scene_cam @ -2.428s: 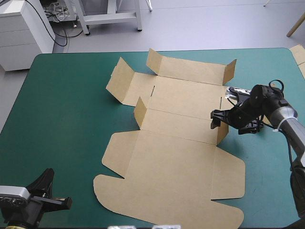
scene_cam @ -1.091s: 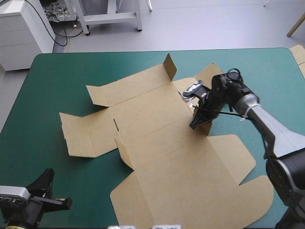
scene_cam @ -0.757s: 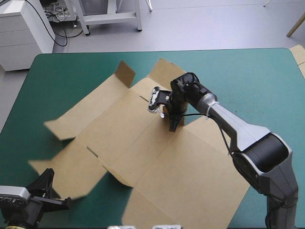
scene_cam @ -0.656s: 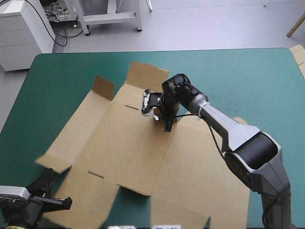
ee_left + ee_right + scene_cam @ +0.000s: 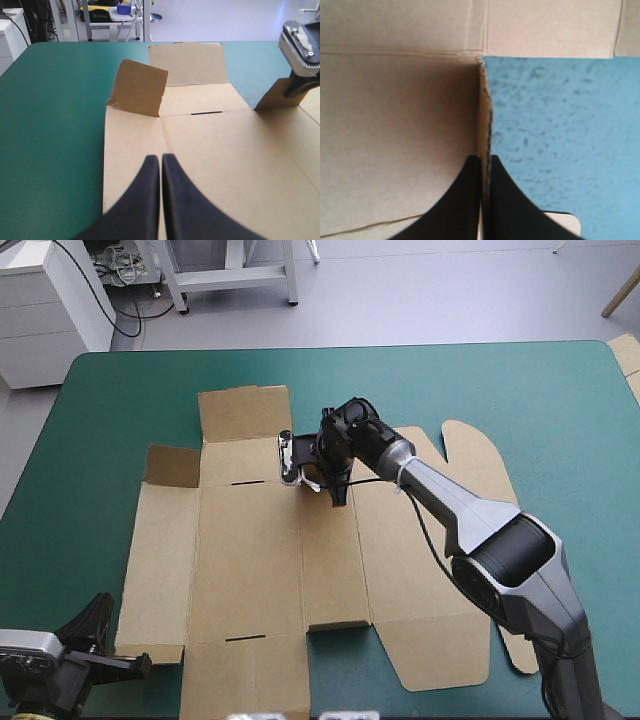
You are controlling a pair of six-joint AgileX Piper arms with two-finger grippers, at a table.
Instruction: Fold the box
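The brown box (image 5: 270, 560) lies as a cut sheet, mostly flat, across the middle of the teal-green table. Its rounded lid tabs (image 5: 470, 455) point to the right. My right gripper (image 5: 340, 496) reaches in from the right and is shut on a small upright flap (image 5: 484, 100) near the sheet's far middle, the board edge-on between its black fingers (image 5: 465, 200). Another flap (image 5: 137, 87) stands half raised at the far left corner. My left gripper (image 5: 161, 159) is shut and holds nothing, hovering over the sheet's near left panel (image 5: 225, 165). The same left gripper (image 5: 98, 612) shows low by the near left corner.
A scrap of more board (image 5: 627, 355) lies at the table's right edge. Bare teal-green cover (image 5: 560, 410) stretches along the right side, the far edge and the left side (image 5: 50, 110).
My right gripper, holding the flap, has swung leftward across the table and turned the whole sheet counter-clockwise, so the lid now points right. The left arm has not moved.
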